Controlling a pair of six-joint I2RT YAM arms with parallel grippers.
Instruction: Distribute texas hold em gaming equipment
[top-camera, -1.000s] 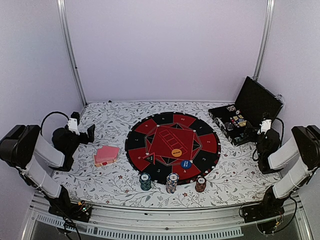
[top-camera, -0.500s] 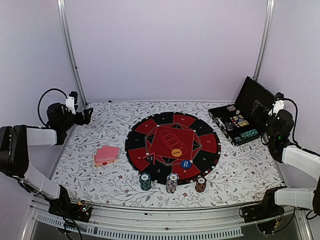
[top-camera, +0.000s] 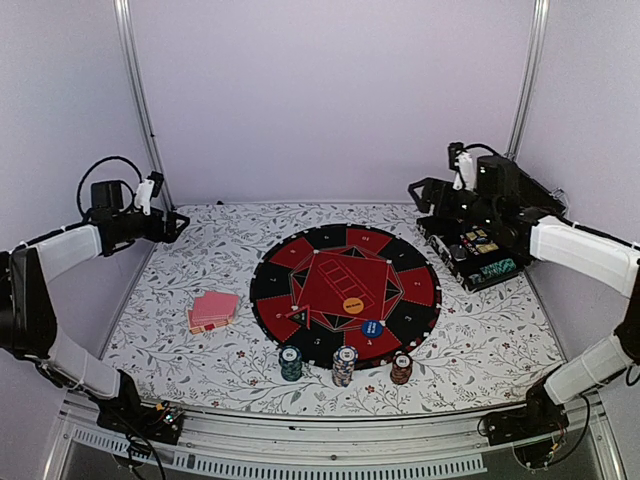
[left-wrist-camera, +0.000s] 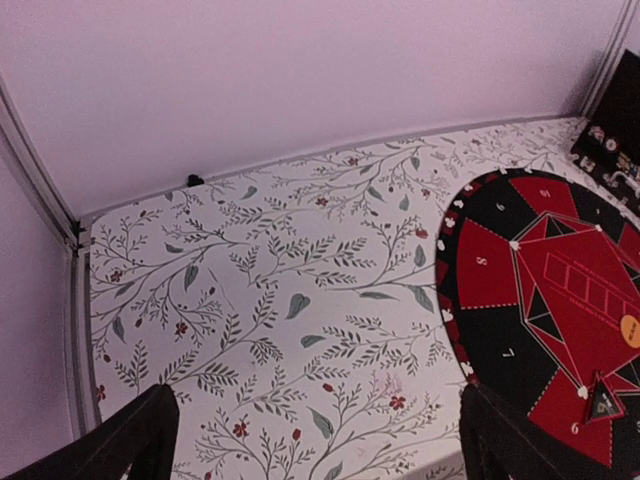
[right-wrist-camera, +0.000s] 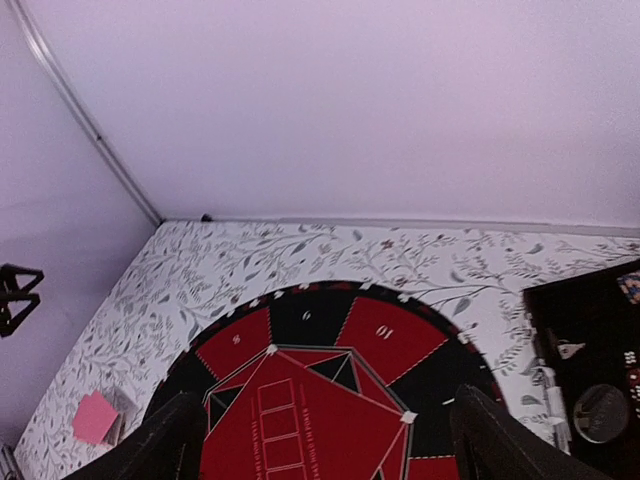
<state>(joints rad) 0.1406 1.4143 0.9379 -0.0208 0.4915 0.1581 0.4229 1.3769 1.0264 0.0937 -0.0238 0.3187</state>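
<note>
Mat (left-wrist-camera: 540, 290) cut off by left wrist view's edge, case (right-wrist-camera: 562, 312) contents blurred, chip stacks (top-camera: 345, 365) unreadably small

Three chip stacks (top-camera: 345, 365) line the mat's (top-camera: 420, 286) near edge (gaps between).

Round red-and-black mat (right-wrist-camera: 330, 400) low centre on floral worktop (right-wrist-camera: 200, 270). Pink-red playing cards (right-wrist-camera: 95, 415) lower left, apart from mat. Black case (right-wrist-camera: 590, 330) at right edge. Right gripper (right-wrist-camera: 320, 445) jaws wide, nothing between.

Matt floral cloth (top-camera: 480, 345) covered the table (top-camera: 250, 408); the round mat (top-camera: 340, 278) looked smooth and matt, the poker chips (top-camera: 345, 365) glossy plastic, the corner rails (top-camera: 140, 100) metal.
</note>
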